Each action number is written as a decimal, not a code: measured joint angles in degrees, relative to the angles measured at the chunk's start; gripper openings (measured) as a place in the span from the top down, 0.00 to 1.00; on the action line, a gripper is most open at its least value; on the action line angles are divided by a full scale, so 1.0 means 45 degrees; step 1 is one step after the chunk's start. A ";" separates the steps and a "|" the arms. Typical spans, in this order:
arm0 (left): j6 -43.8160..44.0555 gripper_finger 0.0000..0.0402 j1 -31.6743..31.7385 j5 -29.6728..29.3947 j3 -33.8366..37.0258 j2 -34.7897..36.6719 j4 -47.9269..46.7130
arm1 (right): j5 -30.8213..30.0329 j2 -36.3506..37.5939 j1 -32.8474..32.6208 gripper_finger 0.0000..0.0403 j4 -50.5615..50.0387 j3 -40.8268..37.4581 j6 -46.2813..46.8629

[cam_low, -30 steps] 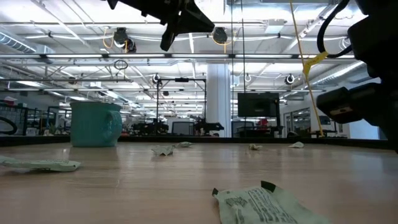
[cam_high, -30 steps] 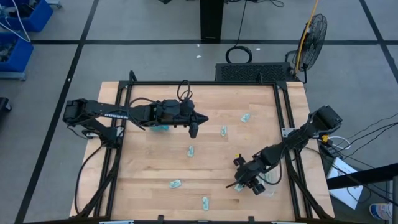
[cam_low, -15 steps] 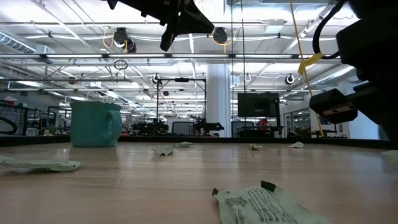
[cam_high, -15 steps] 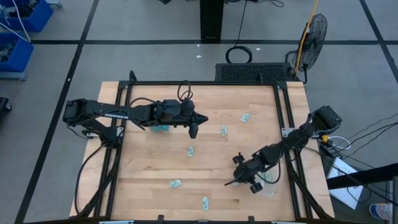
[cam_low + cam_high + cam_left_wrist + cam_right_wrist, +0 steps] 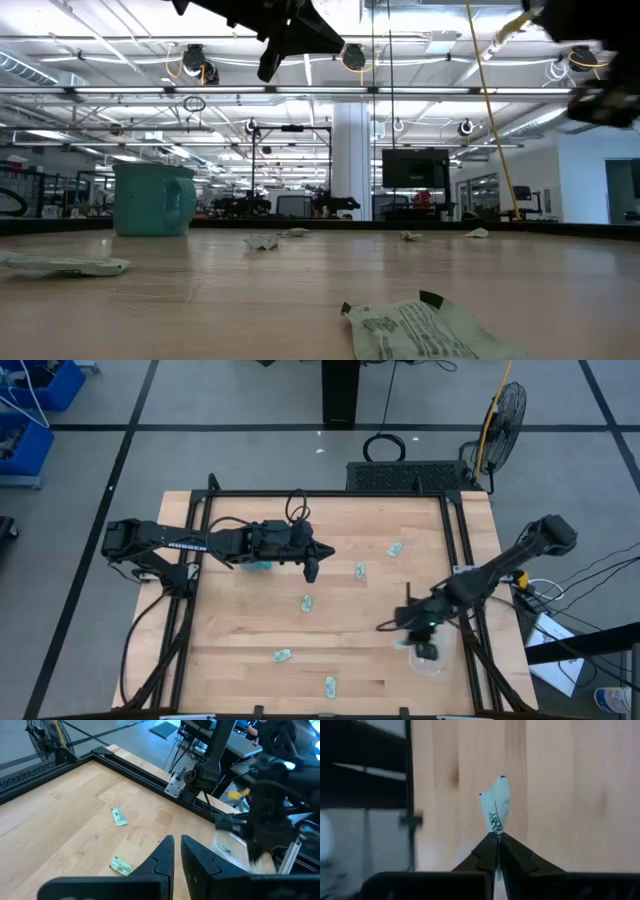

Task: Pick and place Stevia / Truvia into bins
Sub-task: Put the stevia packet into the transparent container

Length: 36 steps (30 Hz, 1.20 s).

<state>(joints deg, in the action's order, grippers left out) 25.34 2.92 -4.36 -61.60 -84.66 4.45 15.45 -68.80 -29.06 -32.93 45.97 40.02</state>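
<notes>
My right gripper is shut on a pale green and white sachet above the table's right side, close to the clear tub. My left gripper is shut and empty, held high over the middle of the table's far half, beside the teal mug. Several more sachets lie flat on the wood, among them ones in the high view. In the low view the left gripper hangs high and the mug stands on the table. My right gripper pinches the sachet by one end between its two fingers. The rest of the sachet sticks out past the fingertips, creased lengthwise. It is lifted clear of the wood.
Two sachets lie near the front edge; one fills the low view's foreground. Black rails run along the table's left and right sides. A fan stands beyond the far right corner.
My right gripper has risen from the table with the sachet, lifting it clear, and has swung toward the table's right edge and the clear tub. Its arm has risen with it. It shows blurred.
</notes>
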 joint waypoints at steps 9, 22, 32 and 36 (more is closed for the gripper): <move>-0.0145 0.91 0.0000 -0.0005 0.0000 0.0000 0.0001 | 0.0904 0.1227 -0.2317 0.90 -0.3504 -0.0020 0.3240; -0.0159 0.91 0.0000 -0.0024 0.0000 0.0000 0.0001 | 0.0054 0.0232 -0.1981 0.77 -0.1230 -0.1625 0.3151; -0.0159 0.91 0.0000 -0.0019 0.0000 0.0000 0.0001 | -0.0351 0.1526 -0.0589 0.75 -0.1100 -0.1057 0.2124; -0.0135 0.91 0.0003 -0.0019 0.0000 0.0000 0.0001 | -0.3491 0.2362 0.0275 0.75 -0.1149 -0.1029 0.0602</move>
<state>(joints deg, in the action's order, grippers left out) 24.73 2.93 -4.45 -61.60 -84.66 4.45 -0.26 -58.17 -27.82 -38.10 41.34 42.72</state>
